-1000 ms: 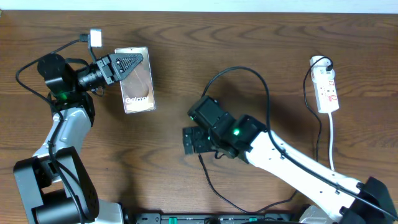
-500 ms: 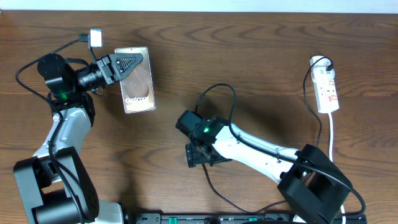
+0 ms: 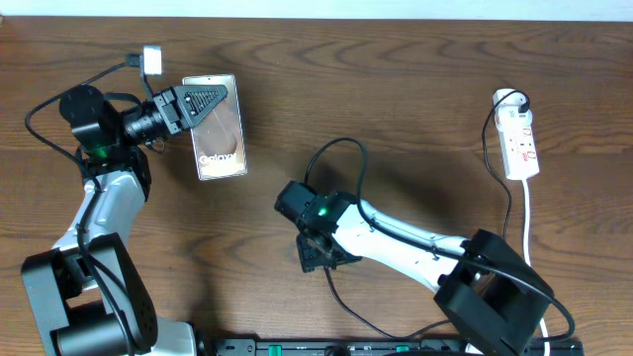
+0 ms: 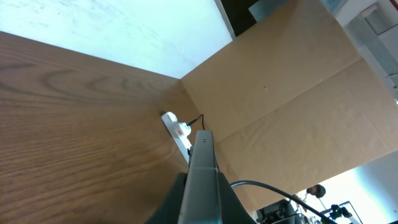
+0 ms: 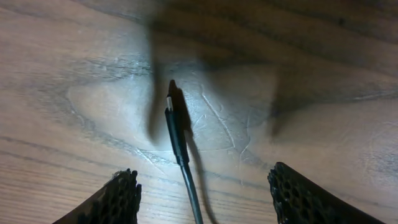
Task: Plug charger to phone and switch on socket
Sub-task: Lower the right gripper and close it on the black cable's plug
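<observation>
The phone point(image 3: 220, 146) is held face up in the air at the upper left, its white lettering showing. My left gripper point(image 3: 203, 101) is shut on its top end; in the left wrist view the phone's thin edge point(image 4: 202, 168) stands clamped between the jaws. The charger cable point(image 3: 346, 143) loops across the table's middle. Its small black plug tip point(image 5: 176, 127) lies flat on the wood, between the fingers of my right gripper point(image 5: 205, 186) but touching neither. That right gripper point(image 3: 318, 255) hangs low over the table, open. The white socket point(image 3: 519, 143) lies at the far right, untouched.
A small white block point(image 3: 152, 59) with a dark lead sits beside the phone at the upper left. The socket's white cord point(image 3: 527, 222) runs toward the front edge. A cardboard wall point(image 4: 280, 93) stands behind the socket point(image 4: 177, 129). A black rail point(image 3: 326, 348) lines the front.
My right arm has swung left and dropped over the charger's plug end, and its jaws have narrowed. The arm's own cable loop has shifted left. The left gripper and phone have not moved.
</observation>
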### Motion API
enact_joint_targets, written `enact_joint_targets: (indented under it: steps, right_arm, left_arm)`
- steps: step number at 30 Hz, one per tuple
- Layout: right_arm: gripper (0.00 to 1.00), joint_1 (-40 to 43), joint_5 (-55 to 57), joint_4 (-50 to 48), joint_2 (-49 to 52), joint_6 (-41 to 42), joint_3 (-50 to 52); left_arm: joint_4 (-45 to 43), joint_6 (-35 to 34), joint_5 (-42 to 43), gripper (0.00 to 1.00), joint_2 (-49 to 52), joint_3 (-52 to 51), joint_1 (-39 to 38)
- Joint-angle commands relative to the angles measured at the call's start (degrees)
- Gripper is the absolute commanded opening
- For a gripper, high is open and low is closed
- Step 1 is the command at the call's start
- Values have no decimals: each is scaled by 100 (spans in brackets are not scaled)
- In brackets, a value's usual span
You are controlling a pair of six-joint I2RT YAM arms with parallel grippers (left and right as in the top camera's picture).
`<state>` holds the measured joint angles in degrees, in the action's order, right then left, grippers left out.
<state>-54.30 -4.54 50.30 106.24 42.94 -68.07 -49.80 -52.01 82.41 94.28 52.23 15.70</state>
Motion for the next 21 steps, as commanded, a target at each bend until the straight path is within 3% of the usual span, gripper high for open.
enact_joint_targets:
  steps: [1,14,21]
  right_arm:
    - [67,-83,-13,13,85,-85,-50]
    - [52,-192,-181,560,1038,-446,-702]
    - [53,-411,122,938,1325,-485,-1172]
  left_arm:
    - [-44,96,50,7,-105,153,13]
    - [-44,98,50,8,-105,153,13]
    - [-46,101,50,8,-105,153,13]
